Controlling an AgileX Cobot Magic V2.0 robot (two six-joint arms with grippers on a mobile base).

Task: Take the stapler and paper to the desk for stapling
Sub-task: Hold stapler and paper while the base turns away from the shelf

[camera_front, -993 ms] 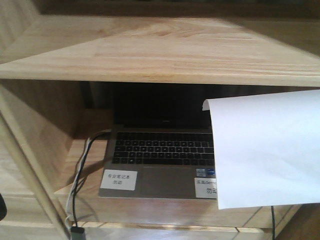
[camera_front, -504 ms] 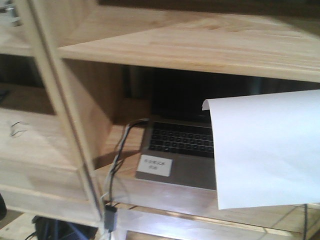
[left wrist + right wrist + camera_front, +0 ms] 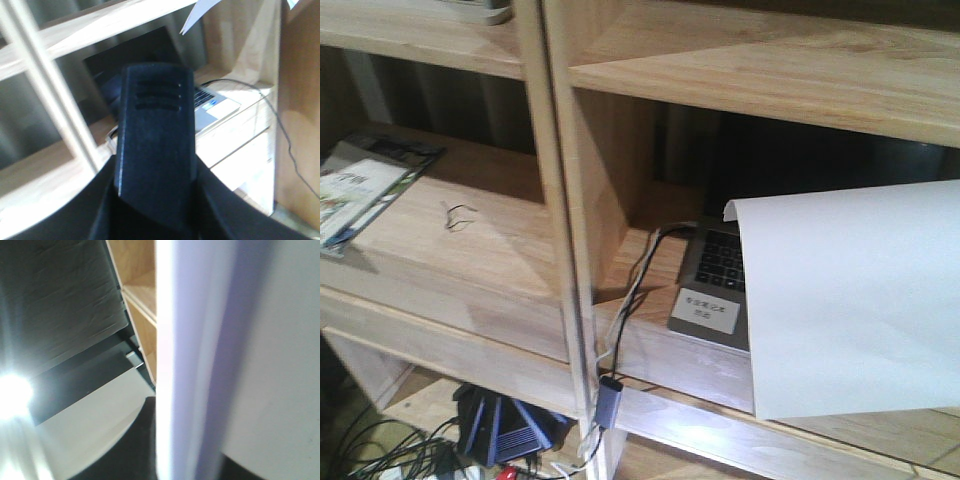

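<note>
The left claw (image 3: 156, 212) is closed narrow on the stapler (image 3: 155, 130). Its dark fingers (image 3: 102, 205) press the black body from both sides at the bottom of the left wrist view, and the stapler's slotted end stands up through the middle of the frame.

The right claw (image 3: 195, 462) is very blurred. Dark shapes at the bottom edge of the right wrist view flank the paper (image 3: 240, 350), so the claw appears shut on the sheet. The sheet fills the right half of that frame.

In the front view a wooden shelf unit (image 3: 470, 255) spans the frame. A magazine (image 3: 360, 185) lies at the far left on a lower board, and a pale upright post (image 3: 555, 200) stands left of centre. Cables (image 3: 635, 285) run down the board's front edge to a small adapter. Below them a dark router (image 3: 505, 425) sits on the bottom board beside some wires.

Right of the post an open laptop (image 3: 718, 265) with a white label (image 3: 704, 309) rests in the next bay.

The paper (image 3: 850, 300) hangs in the air at the right of the frame. Its top edge is curled over, and the sheet covers most of the laptop.
</note>
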